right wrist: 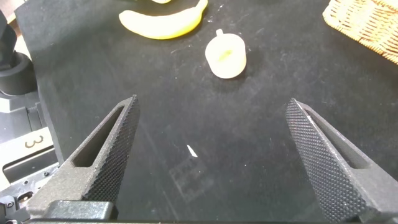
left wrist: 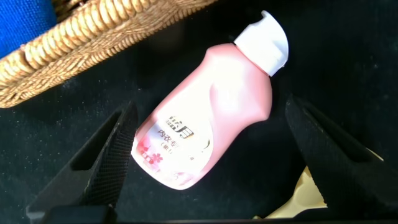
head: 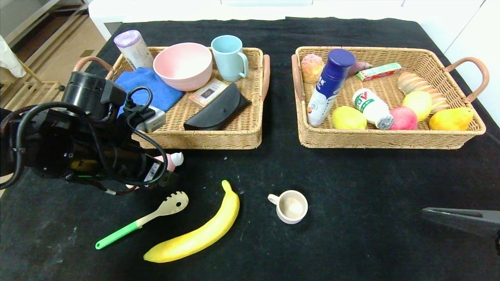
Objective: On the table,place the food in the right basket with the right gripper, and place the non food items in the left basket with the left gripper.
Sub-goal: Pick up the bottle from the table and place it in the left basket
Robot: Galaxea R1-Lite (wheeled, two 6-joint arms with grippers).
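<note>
Black cloth covers the tabletop, with two wicker baskets side by side along its far half. Low over the near left part, just in front of the left basket, the left hand hangs with its fingers spread wide on either side of a pink bottle with a white cap; neither finger touches it, and the bottle lies on its side on the cloth. Just nearer lie a pasta spoon with a green handle, then a banana, then a small white cup. The left basket holds a pink bowl, a blue mug and a blue cloth, among other things. At the near right edge, the right hand rests spread open over bare cloth, well apart from the cup. The right basket holds fruit and bottles.
</note>
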